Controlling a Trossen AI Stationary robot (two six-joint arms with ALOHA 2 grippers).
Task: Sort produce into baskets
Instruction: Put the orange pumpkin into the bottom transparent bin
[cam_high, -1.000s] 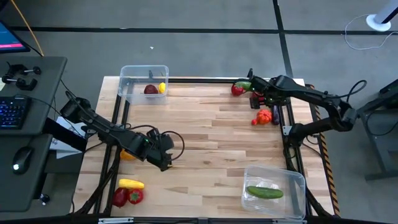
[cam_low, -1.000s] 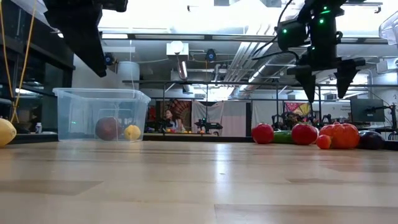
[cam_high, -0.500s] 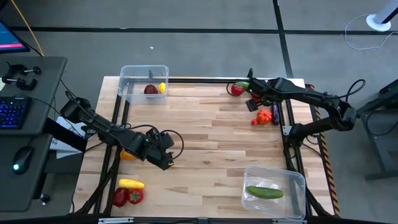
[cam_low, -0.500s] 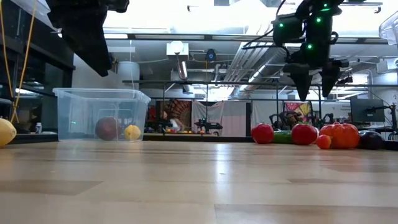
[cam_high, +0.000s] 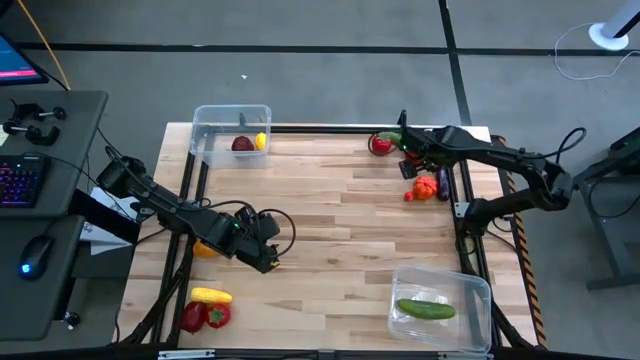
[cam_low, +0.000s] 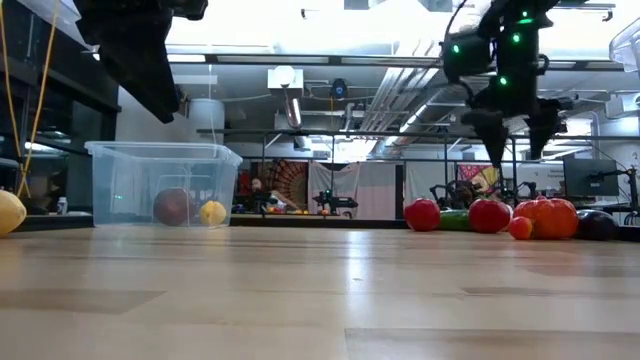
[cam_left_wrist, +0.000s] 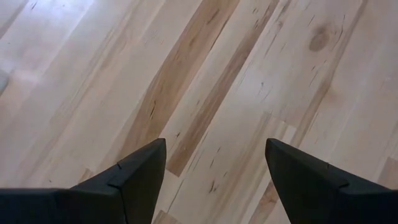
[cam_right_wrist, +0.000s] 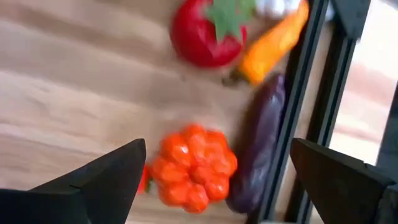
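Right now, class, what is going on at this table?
A two-armed robot is sorting toy produce into two clear tubs. The right hand, open and empty, hovers over a cluster at the far right edge: a tomato, carrot, eggplant and orange pumpkin. The left hand waits open above bare wood. One tub holds two pieces, the other tub a cucumber.

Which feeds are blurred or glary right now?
Right wrist view: motion-smeared, the orange pumpkin and purple eggplant soft. Left wrist view: sharp wood grain. Low view: bright ceiling backlight, sheen on the table. High view: even, clear.
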